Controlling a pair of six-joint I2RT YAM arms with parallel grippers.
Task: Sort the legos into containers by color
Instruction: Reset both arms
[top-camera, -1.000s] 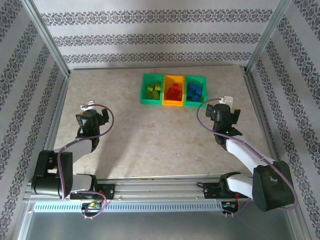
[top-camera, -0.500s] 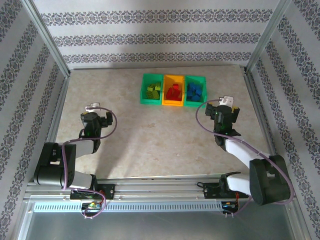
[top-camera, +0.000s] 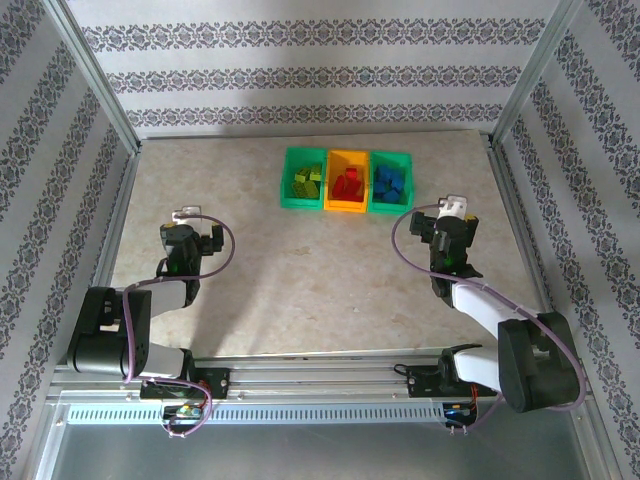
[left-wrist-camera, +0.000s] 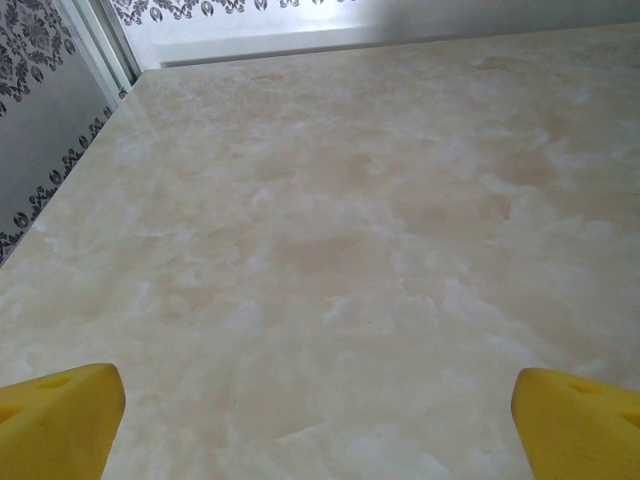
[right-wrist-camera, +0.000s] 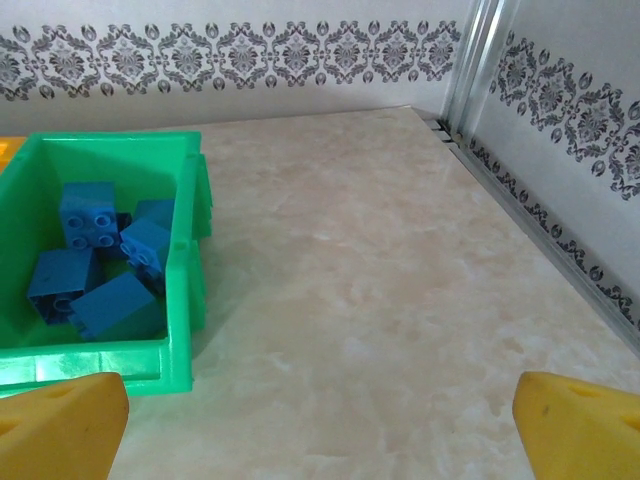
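Three containers stand in a row at the back of the table: a green bin with yellow-green legos, an orange-yellow bin with red legos, and a green bin with blue legos. In the right wrist view the blue legos lie inside the green bin at the left. My right gripper is open over bare table just right of that bin. My left gripper is open over bare marble, far left of the bins. The top view shows the left gripper and the right gripper.
The marble-patterned table has metal frame posts and patterned walls on three sides. A rail runs along the right edge near my right gripper. Purple cables loop beside both wrists.
Both arms have barely moved. Both grippers stay open, and the bins and legos have not moved.
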